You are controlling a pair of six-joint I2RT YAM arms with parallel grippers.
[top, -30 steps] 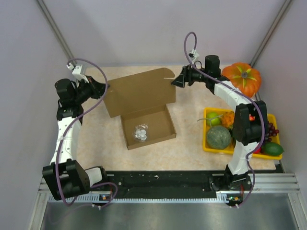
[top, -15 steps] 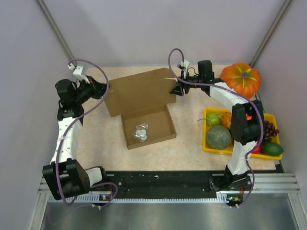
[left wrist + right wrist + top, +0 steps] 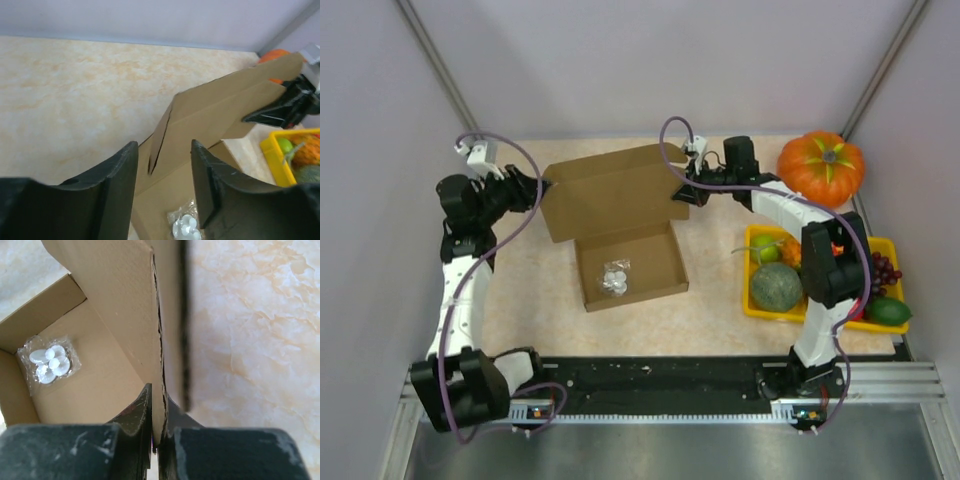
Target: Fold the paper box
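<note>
**Lid held from one side only: twist/tear risk**

Risks, near to far:
- Packet is lying loose in the base of the box, which is sitting mid-table in front of both arms. Nothing is pinning the base. If it's getting dragged while the lid is swinging, my guess is the packet is sliding under the closing edge.
- Right gripper is clamping hard on the lid's right edge, card pinched between its fingers, right beside a cut line. Any sideways pull is probably tearing there or creasing off-line.
- Left gripper is hanging with jaws apart at the lid's left corner, side flap just beyond the fingers, nothing gripped. With one side carrying the lid, it's likely twisting or flopping back.
- Right arm is reaching over the yellow tray; a wide swing is risking a bump.

Materials:
- Box: thin brown card, matte, unprinted. Base is a shallow rectangle with walls up. Lid is tilting up behind it, far strip bending at a crease.
- Packet: clear crinkly film around small white discs, looking light.
- Table: beige marbled, smooth-looking, so I'm expecting little friction.
- Fingers: hard black, scuffed.
- Far right: yellow plastic tray of fruit, then a glossy ribbed orange pumpkin.
</note>
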